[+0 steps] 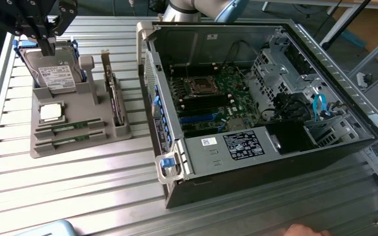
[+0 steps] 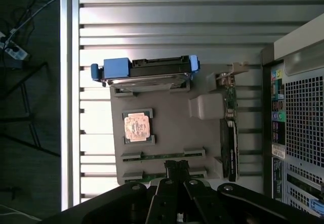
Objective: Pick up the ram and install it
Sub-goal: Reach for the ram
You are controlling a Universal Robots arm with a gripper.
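Two rams lie side by side in slots of the grey holder [image 1: 77, 150]: one ram [image 1: 71, 127] and a second ram [image 1: 67, 141] nearer the holder's front edge. In the wrist view the first ram [image 2: 163, 157] shows whole, while the second ram [image 2: 147, 175] is partly covered by my fingertips. My gripper [image 1: 47, 48] hangs high above the holder's ram side, in front of the hard drive, apart from both sticks. My gripper [image 2: 176, 167] is shut with nothing between its fingers.
The holder also carries an upright hard drive [image 1: 57, 73] in a blue frame, a square processor chip [image 1: 51, 112] and an upright expansion card [image 1: 114, 98]. An open computer case [image 1: 196, 169] lies on the exterior view's right, motherboard [image 1: 208, 93] exposed. A person's hand [image 1: 304, 230] is at the bottom edge.
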